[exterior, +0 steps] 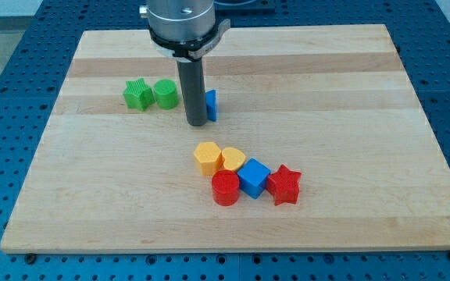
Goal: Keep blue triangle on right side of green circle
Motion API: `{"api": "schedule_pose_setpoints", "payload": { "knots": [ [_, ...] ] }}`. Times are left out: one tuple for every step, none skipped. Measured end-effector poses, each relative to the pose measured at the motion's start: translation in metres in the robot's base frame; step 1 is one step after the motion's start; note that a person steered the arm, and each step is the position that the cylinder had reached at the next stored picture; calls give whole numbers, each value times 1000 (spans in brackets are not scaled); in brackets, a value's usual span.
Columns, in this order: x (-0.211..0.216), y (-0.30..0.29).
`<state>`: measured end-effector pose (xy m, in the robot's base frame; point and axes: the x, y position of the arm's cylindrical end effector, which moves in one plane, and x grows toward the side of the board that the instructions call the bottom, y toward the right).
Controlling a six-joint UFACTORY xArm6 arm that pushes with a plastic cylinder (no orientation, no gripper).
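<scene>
The green circle [166,94] sits on the wooden board at the upper left, touching a green star [137,94] on its left. The blue triangle [211,104] lies to the right of the green circle and is mostly hidden behind the dark rod. My tip [197,122] rests on the board between the green circle and the blue triangle, right against the triangle's left side.
A cluster sits below the middle of the board [350,156]: a yellow hexagon [207,157], a yellow heart [232,160], a red cylinder [226,188], a blue cube [254,178] and a red star [284,185]. The arm's grey mount [180,23] hangs over the top edge.
</scene>
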<state>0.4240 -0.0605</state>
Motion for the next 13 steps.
{"api": "schedule_pose_setpoints", "payload": {
  "knots": [
    [11, 13],
    [16, 33],
    [12, 36],
    [-5, 36],
    [-15, 36],
    [-16, 36],
    [-19, 35],
    [-23, 26],
    [-23, 18],
    [-23, 13],
    [-23, 21],
    [-30, 56],
    [-42, 79]
  ]
}}
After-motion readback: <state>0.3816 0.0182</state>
